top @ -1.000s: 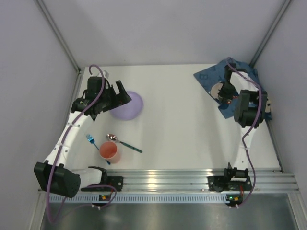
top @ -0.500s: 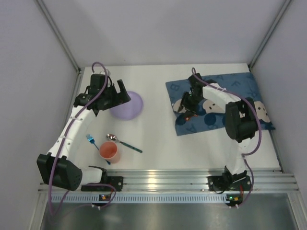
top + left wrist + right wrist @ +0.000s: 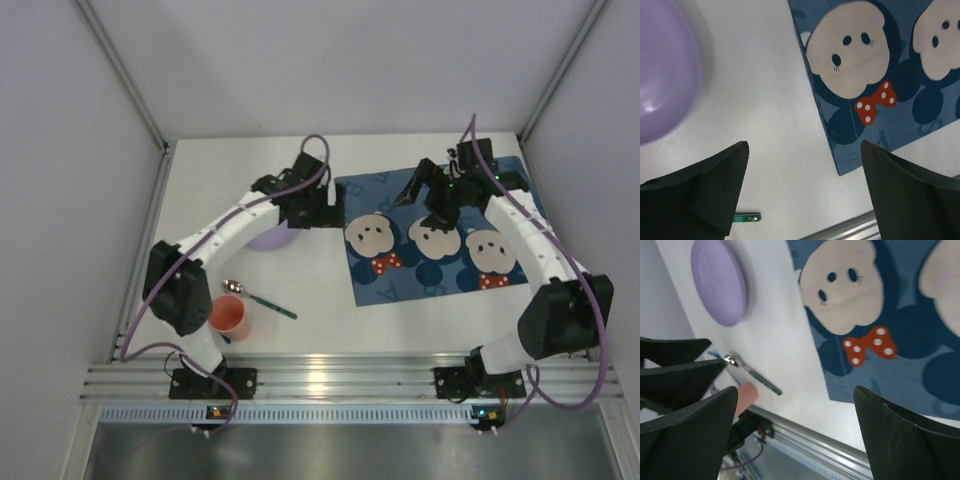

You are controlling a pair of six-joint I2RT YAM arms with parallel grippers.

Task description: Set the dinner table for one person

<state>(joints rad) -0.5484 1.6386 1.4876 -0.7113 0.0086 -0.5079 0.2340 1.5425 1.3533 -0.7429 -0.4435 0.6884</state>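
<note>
Dinner table (image 3: 330, 300), white, grey-walled, bears a placemat (image 3: 440, 265); left gripper (image 3: 803, 145) and right gripper (image 3: 795, 390) gape wide

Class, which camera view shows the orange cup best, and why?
The top external view: the orange cup shows whole, beside the spoon. The right wrist view catches only part of it; the left wrist view misses it.

a blue cloth placemat (image 3: 420, 280) printed with three cartoon mouse faces lies flat, right of centre. a purple plate (image 3: 266, 240) sits left of it, apart, partly covered from above. at lower left, a teal-handled spoon (image 3: 257, 297) lies just beside an upright orange cup (image 3: 229, 317).
</note>
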